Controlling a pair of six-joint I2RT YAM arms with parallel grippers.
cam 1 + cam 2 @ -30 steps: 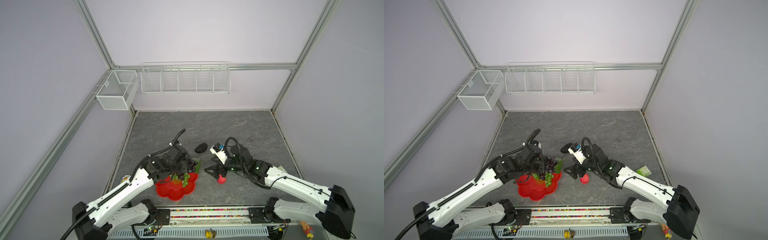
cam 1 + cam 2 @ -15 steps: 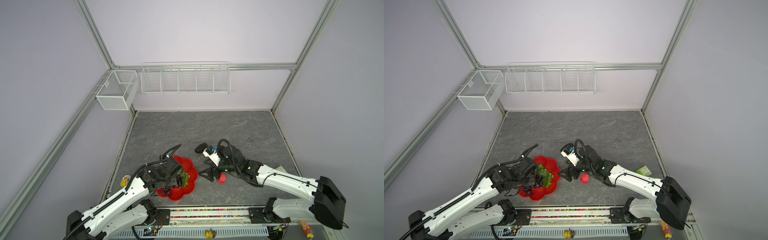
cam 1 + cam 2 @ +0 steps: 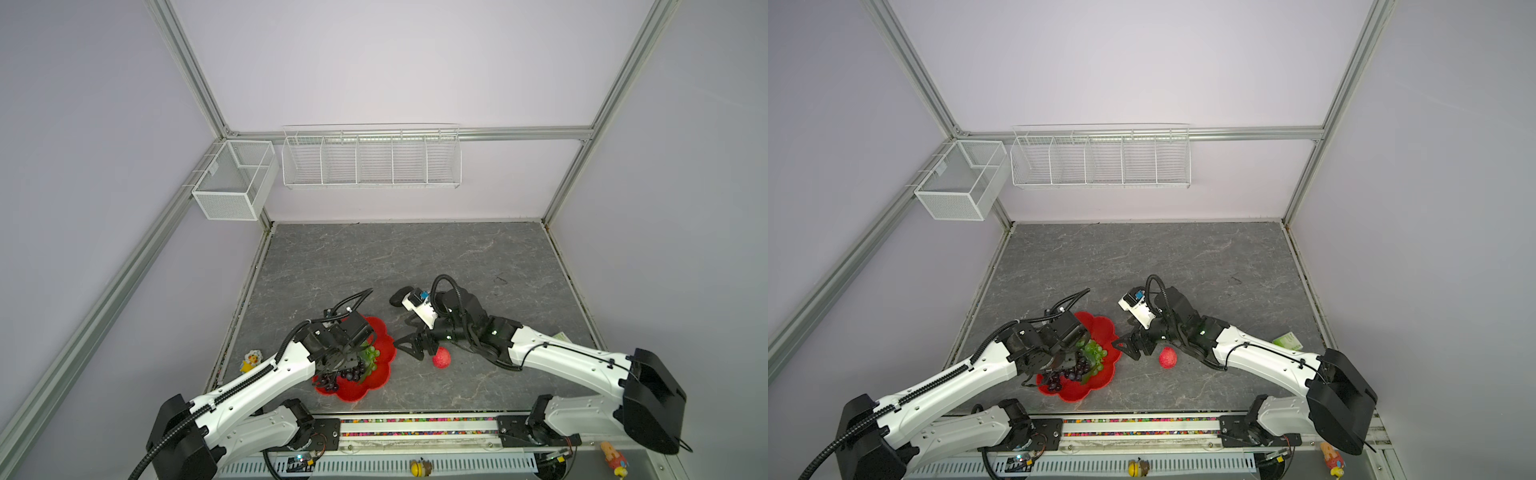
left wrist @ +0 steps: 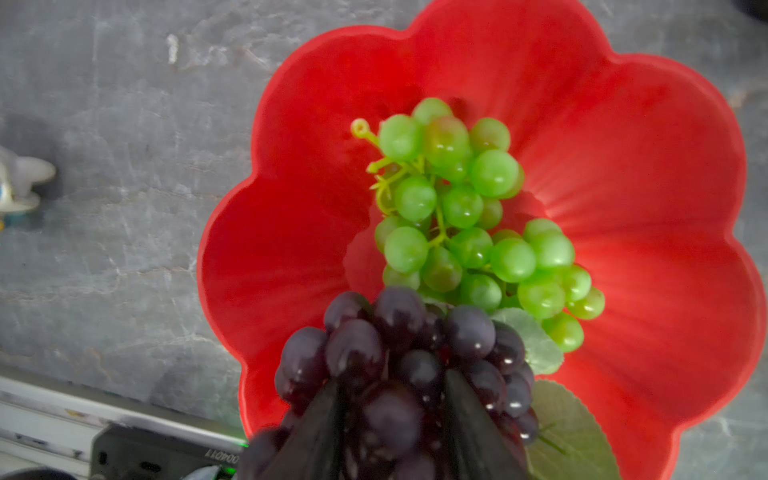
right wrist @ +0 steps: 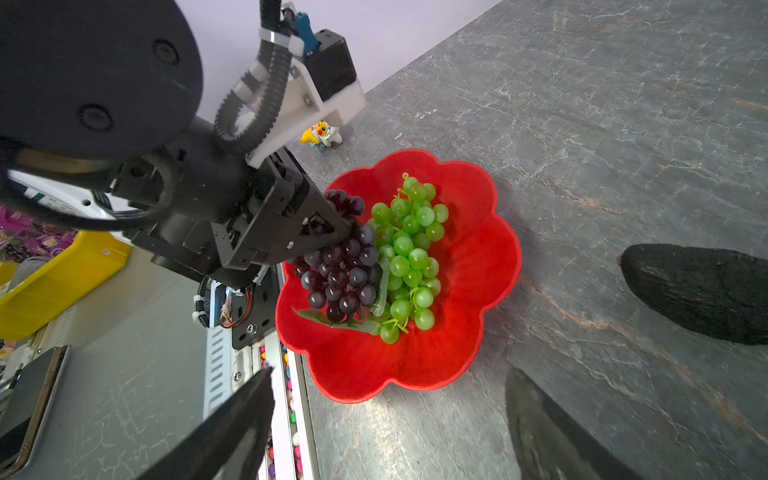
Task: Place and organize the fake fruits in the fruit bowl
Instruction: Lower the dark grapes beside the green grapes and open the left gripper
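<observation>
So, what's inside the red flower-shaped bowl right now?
Inside the fruit bowl lie the green grape bunch and, touching it, the dark purple grape bunch, the left gripper straddling it. The bowl's centre beneath them is covered.

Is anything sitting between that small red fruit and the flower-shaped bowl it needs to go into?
No loose object lies between the red fruit and the red bowl. Only the right gripper sits in that gap, fingers open and empty.
</observation>
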